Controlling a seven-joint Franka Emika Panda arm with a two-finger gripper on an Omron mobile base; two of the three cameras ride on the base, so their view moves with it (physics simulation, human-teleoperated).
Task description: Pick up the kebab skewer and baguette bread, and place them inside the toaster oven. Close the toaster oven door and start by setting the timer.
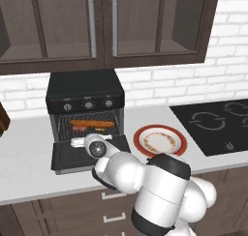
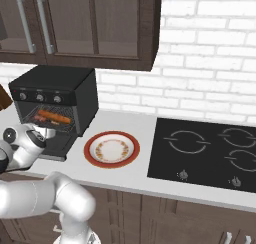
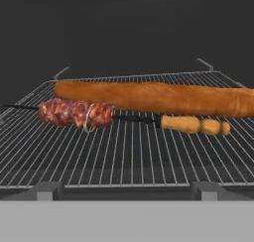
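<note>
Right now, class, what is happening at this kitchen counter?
The white robot arm is reaching into the boxy black toaster oven. The long orange-brown baguette bread and the thin kebab skewer with reddish chunks both lie on its wire rack. The black drop-down door is down, not yet closed. The red-rimmed plate beside the oven holds no food.

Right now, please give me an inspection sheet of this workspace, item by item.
Surface: pale countertop, black cooktop set in it.
Job's things: baguette bread and kebab skewer lie side by side on the wire rack inside the toaster oven; toaster oven door is down, open.
Clutter: red-rimmed plate beside the oven, no food on it.
Grippers: gripper at the oven mouth, fingers open, holding nothing.
Cables: nothing seen.
Surroundings: white brick wall, dark upper cabinets.
</note>
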